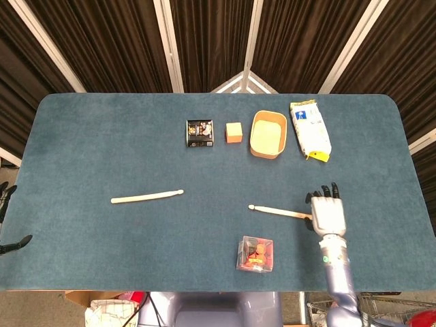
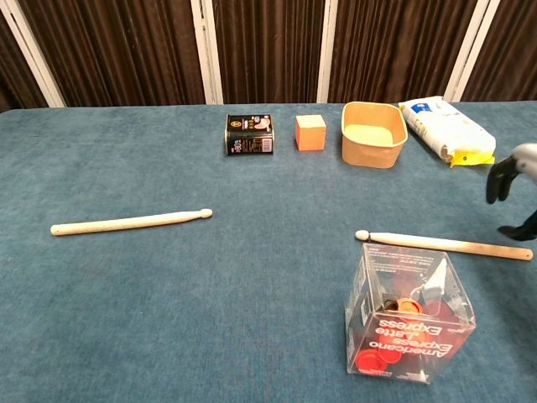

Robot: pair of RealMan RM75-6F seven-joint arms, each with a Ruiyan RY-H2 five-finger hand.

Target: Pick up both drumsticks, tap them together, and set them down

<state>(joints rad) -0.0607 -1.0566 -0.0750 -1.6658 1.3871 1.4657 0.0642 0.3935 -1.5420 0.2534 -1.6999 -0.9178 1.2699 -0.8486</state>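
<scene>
Two pale wooden drumsticks lie flat on the blue table [image 1: 82, 150]. The left drumstick [image 1: 147, 197] [image 2: 130, 222] lies alone at centre left, with nothing touching it. The right drumstick [image 1: 278, 211] [image 2: 445, 244] lies at centre right with its tip pointing left. My right hand [image 1: 328, 212] [image 2: 513, 189] hovers over its butt end with fingers spread and holds nothing; the stick still rests on the cloth. My left hand [image 1: 8, 218] shows only as dark fingers beyond the table's left edge, apart and empty, far from the left stick.
Along the far side stand a black tin [image 1: 199, 133], an orange cube [image 1: 234, 132], a tan oval bowl [image 1: 267, 134] and a white bag [image 1: 310, 129]. A clear plastic box [image 1: 256, 253] [image 2: 409, 315] with red contents sits just in front of the right drumstick.
</scene>
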